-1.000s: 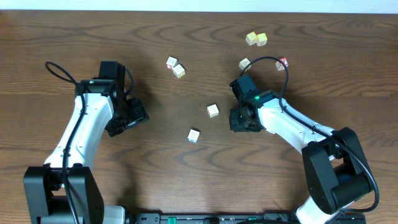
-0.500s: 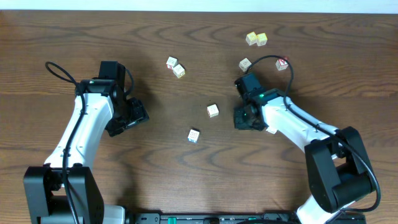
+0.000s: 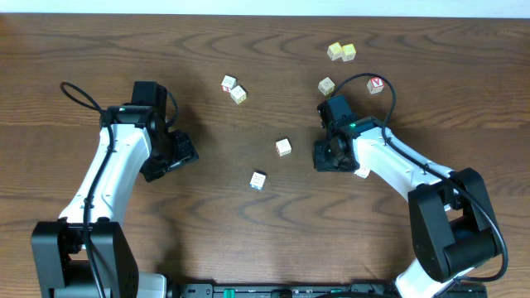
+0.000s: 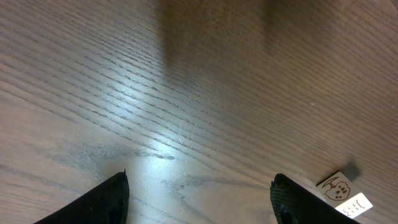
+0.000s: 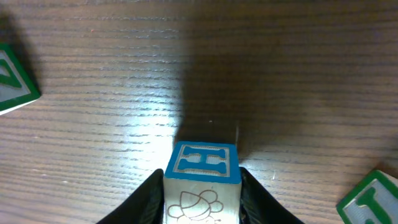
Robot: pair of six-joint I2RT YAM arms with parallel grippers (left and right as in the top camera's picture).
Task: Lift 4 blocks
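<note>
A pale block (image 5: 201, 163) with a blue H on top and a bee outline on its side sits between the fingers of my right gripper (image 5: 202, 190). Both fingers press against its sides. From overhead this gripper (image 3: 331, 156) hides that block. Other pale blocks lie at mid-table (image 3: 283, 147), lower down (image 3: 257, 180), and as a pair at upper left (image 3: 228, 83) (image 3: 238, 94). My left gripper (image 4: 202, 200) is open over bare wood. Overhead it sits at the left (image 3: 170, 153). A block with a reddish print (image 4: 344, 194) lies just outside its right finger.
Two yellowish cubes (image 3: 341, 52) sit near the top, right of centre, with a red-letter cube (image 3: 376, 84) and another pale cube (image 3: 326, 85) below them. Green-edged cubes show at the left edge (image 5: 15, 78) and lower right corner (image 5: 373, 196) of the right wrist view.
My right gripper has slid slightly to the right, and its cable has cleared the red-letter cube. The left arm has not moved.
</note>
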